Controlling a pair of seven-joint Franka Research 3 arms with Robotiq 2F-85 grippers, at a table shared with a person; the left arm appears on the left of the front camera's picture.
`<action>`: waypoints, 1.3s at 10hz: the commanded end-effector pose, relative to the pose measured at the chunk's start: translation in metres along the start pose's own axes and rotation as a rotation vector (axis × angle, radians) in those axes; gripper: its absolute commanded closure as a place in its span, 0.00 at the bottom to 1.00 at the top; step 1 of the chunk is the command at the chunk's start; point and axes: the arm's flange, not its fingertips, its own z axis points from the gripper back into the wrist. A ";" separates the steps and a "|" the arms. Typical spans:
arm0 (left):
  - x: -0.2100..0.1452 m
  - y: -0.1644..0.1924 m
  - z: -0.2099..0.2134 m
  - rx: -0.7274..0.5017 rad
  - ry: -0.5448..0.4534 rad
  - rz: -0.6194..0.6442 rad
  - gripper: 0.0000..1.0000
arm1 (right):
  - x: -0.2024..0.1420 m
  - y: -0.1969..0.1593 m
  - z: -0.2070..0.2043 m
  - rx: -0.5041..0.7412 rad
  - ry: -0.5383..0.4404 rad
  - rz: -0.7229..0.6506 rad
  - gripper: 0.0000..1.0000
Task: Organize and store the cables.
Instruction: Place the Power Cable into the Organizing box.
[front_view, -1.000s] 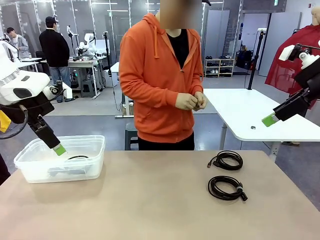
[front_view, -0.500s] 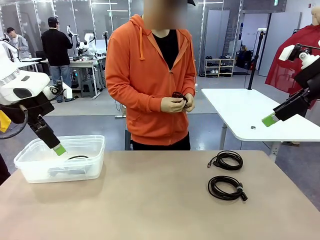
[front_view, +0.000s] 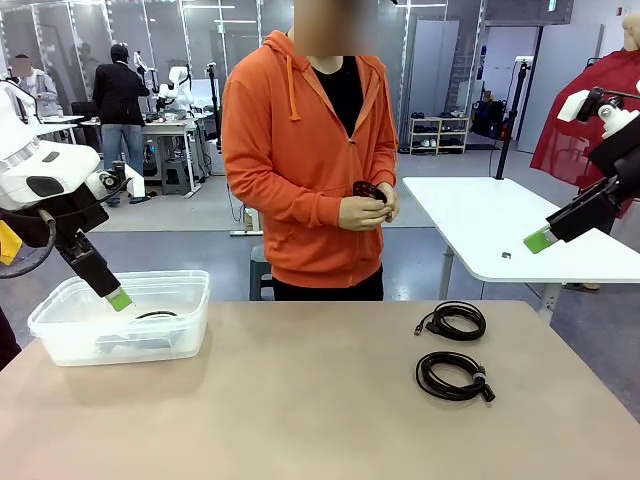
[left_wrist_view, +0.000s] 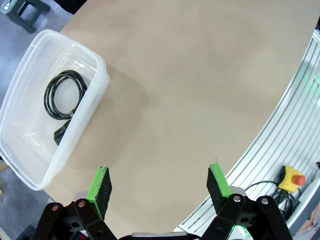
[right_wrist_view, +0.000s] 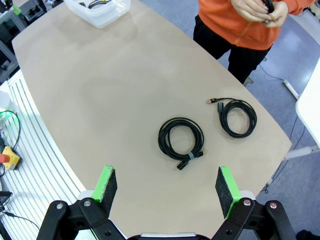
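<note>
While both grippers hang above the table with nothing between their fingers, three coiled black cables lie below them. The left gripper has its jaws spread wide and hangs well above the table, on the robot's side of a clear plastic bin at the table's left end. One coiled cable lies inside that bin. The right gripper, also spread wide and empty, is raised high off to the right. Beneath it, two more coils rest on the right part of the table, one nearer the robot and one farther away, close together but apart. Across the table, a person in an orange hoodie holds a small dark cable in both hands at chest height.
</note>
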 end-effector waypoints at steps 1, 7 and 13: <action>0.000 -0.001 0.004 -0.002 0.019 0.014 0.04 | 0.000 0.000 0.000 0.004 -0.001 0.004 0.00; 0.000 -0.001 0.004 -0.002 0.019 0.014 0.04 | 0.000 0.000 0.000 0.004 -0.001 0.004 0.00; 0.000 -0.001 0.004 -0.002 0.019 0.014 0.04 | 0.000 0.000 0.000 0.004 -0.001 0.004 0.00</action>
